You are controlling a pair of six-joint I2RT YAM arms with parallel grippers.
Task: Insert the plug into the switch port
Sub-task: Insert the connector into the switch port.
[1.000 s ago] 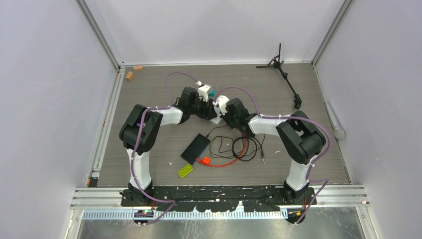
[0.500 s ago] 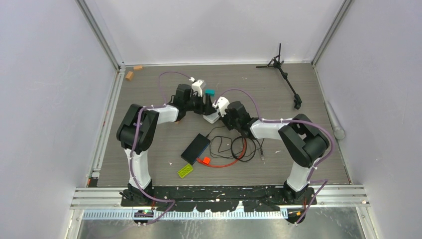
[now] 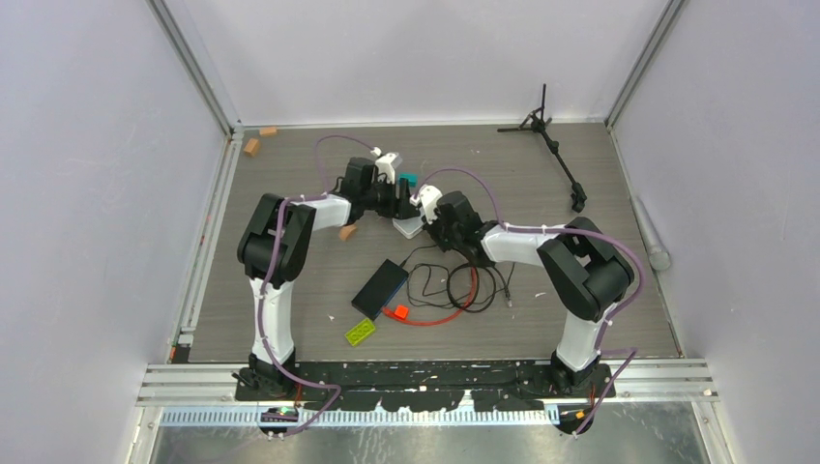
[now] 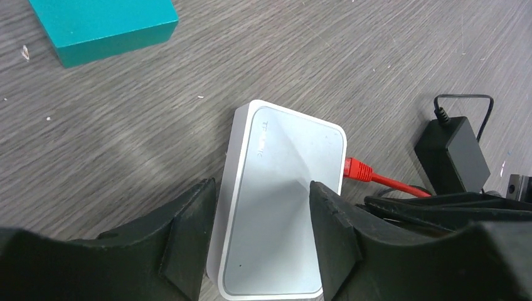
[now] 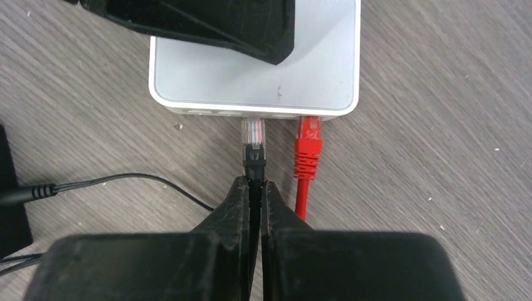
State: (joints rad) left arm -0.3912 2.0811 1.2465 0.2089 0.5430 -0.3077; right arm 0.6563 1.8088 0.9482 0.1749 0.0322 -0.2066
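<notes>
A grey wood-grain tabletop [image 3: 290, 290] carries a white network switch [image 4: 282, 157] near its middle. At the switch's port face is a clear plug [image 5: 253, 133] with a black boot [image 5: 255, 160]. Its nose is just short of a port mouth and all of its body is outside. Its long axis runs straight into that face, parallel to a red plug [image 5: 308, 145] in the neighbouring port. The right gripper [image 5: 255, 185] is clamped on the boot. The left gripper [image 4: 260, 188] stands parted astride the switch.
</notes>
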